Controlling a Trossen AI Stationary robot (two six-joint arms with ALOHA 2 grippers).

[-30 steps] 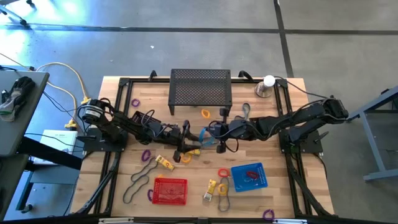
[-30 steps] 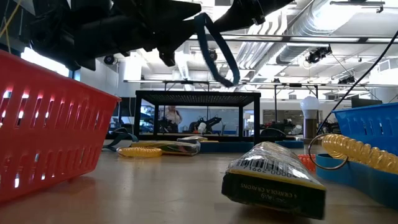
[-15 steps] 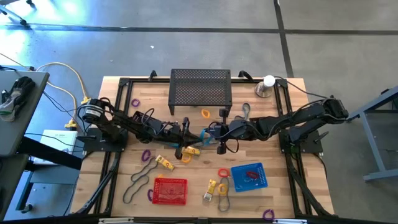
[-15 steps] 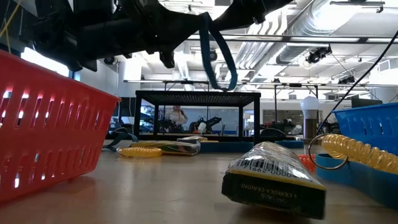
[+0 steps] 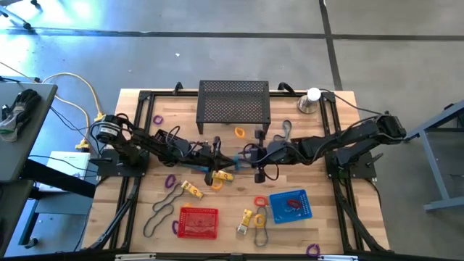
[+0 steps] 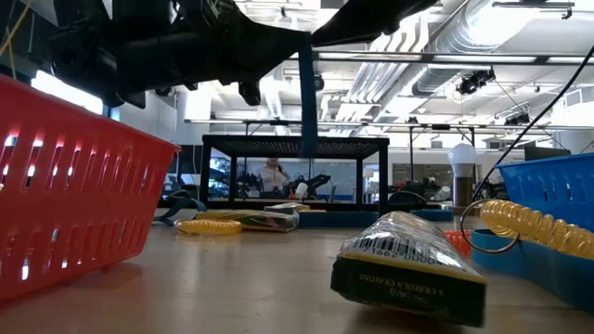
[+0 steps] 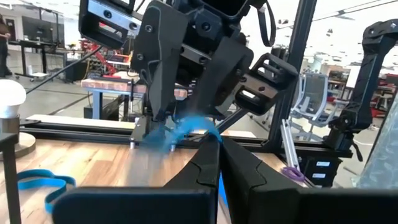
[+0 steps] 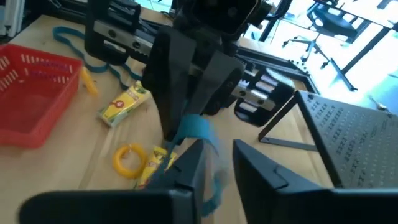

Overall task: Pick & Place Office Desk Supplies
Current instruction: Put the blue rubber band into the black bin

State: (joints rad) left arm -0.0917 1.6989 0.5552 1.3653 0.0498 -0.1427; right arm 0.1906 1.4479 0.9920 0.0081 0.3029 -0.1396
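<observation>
Teal band [image 6: 306,97] pinched in closed left gripper [image 5: 226,161]; right gripper [image 5: 249,157] fingers parted beside it.

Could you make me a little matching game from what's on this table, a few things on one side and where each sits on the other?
Things:
1. red basket
2. blue basket
3. black mesh stand
4. teal band

Places:
A. far edge of the table
B. near edge, on the left arm's side
C. hanging in the air between the two arms
D. near edge, on the right arm's side

Pairs: 1-B, 2-D, 3-A, 4-C
</observation>
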